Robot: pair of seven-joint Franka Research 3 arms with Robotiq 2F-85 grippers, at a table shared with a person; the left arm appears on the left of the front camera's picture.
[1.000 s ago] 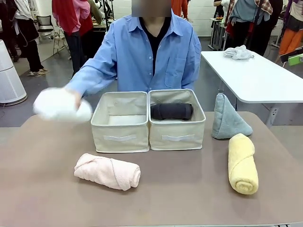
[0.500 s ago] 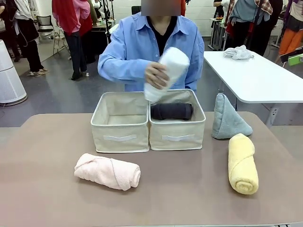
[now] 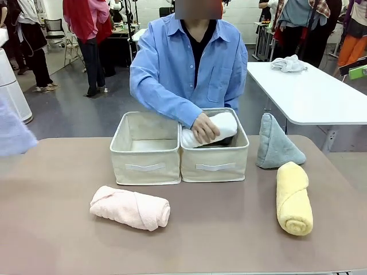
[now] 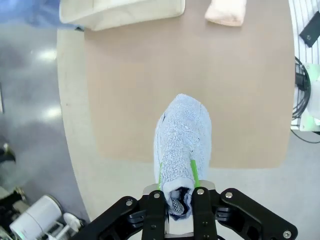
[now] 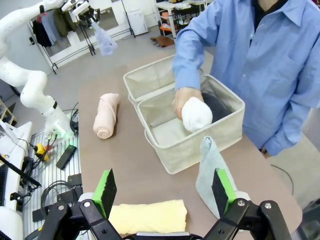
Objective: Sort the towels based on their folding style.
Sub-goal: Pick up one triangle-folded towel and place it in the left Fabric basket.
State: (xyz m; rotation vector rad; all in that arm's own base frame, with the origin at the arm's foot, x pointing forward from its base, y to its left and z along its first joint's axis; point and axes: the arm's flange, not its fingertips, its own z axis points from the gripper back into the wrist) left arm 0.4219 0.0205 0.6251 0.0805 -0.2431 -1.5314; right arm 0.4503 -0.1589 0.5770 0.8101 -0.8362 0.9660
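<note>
**Front view.** Person's hand (image 3: pixel 205 127) pressed the white roll (image 3: pixel 222 122) into the right-hand bin (image 3: pixel 215 159), beside the dark grey roll (image 3: pixel 222 141). The left-hand bin (image 3: pixel 146 153) stood touching it. The pink roll (image 3: pixel 131 207) lay on the tabletop (image 3: pixel 57 229) in front of the bins. The yellow roll (image 3: pixel 293 197) lay near the upright grey-green cone (image 3: pixel 277 146).

**Left wrist view.** Left pincer (image 4: pixel 177 175) was clamped on the light blue towel (image 4: pixel 182 135), held over the tabletop's edge.

**Right wrist view.** Right pincer (image 5: pixel 164 192) stood spread wide and empty, above the yellow roll and the cone.
</note>
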